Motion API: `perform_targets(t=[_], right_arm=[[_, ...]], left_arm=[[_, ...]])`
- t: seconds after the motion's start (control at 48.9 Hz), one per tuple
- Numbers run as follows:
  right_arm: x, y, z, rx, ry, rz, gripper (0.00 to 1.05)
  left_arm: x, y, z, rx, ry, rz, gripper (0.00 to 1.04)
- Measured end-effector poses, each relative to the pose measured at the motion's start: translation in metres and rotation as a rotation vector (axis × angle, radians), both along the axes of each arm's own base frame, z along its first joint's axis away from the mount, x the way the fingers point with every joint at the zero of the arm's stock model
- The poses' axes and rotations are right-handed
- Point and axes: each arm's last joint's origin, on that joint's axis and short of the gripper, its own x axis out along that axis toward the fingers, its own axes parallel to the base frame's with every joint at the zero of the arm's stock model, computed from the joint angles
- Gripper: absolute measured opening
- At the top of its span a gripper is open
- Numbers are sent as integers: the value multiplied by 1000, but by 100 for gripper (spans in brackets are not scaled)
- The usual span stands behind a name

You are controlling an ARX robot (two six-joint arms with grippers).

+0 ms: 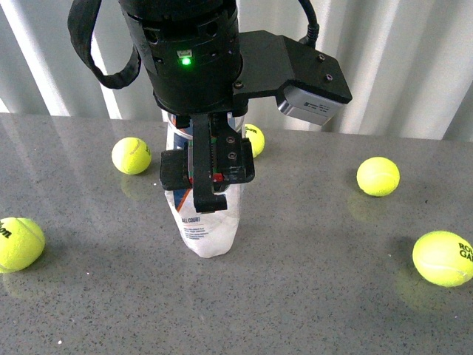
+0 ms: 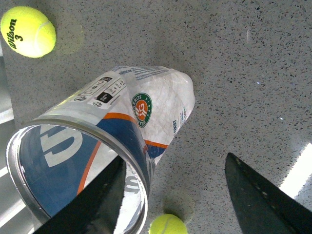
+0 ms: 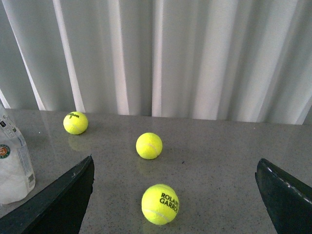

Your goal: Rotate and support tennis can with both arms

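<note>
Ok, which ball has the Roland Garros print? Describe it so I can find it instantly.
Start at the tennis can standing mid-table under the left arm, then look along the grey table to its right side. Two balls lie there; the one you want is the nearer tennis ball at the front view's right edge. Black ROLAND GARROS lettering marks it, whereas the ball behind it shows no print.

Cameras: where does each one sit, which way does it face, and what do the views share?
Front: on the body, looking forward and down at the table; the left gripper comes down over the upright tennis can.
Left wrist: looks down past its fingers at the can's open rim.
Right wrist: faces across the table to the curtain; open fingers show.
Shared: the can shows in all three; the Roland Garros ball in front and right wrist.
</note>
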Motion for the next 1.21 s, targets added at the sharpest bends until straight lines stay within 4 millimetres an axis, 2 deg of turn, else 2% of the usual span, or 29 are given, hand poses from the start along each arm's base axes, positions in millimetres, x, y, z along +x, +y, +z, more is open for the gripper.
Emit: perform_targets(t=[0.143,0.184,0.286,0.409,0.511,0.572,0.654,0.756,0.838,0.919,0.96,1.001,1.042,1.124,1.205], right_arm=[[0,0,0,0,0,0,98],[0,0,0,0,0,0,98],[0,0,0,0,0,0,98],[0,0,0,0,0,0,98],[0,0,0,0,0,0,98],[0,0,0,0,0,0,98],[0,0,0,0,0,0,98],[0,0,0,0,0,0,98],[0,0,0,0,0,0,98],[0,0,0,0,0,0,98],[0,0,0,0,0,0,98],[0,0,0,0,0,0,98],[0,0,0,0,0,0,98],[0,0,0,0,0,-1,98],[0,0,0,0,0,0,98]], left_arm=[[-1,1,10,-12,12,6,94],[-1,1,16,-20,4,11,100],[-1,6,37,-60,-15,24,98],[-2,21,83,-231,-100,67,98],[-13,54,133,-467,-272,177,98],[-26,75,148,-571,-339,242,98],[-46,104,156,-687,-403,325,98],[-70,136,148,-818,-434,437,98],[-84,152,134,-897,-443,529,98],[-97,162,117,-957,-440,603,98],[-102,164,109,-981,-492,653,95],[-111,172,92,-1076,-679,772,84],[-121,180,76,-1157,-775,811,76],[-140,192,48,-1237,-838,835,59],[-150,197,29,-1246,-839,857,47]])
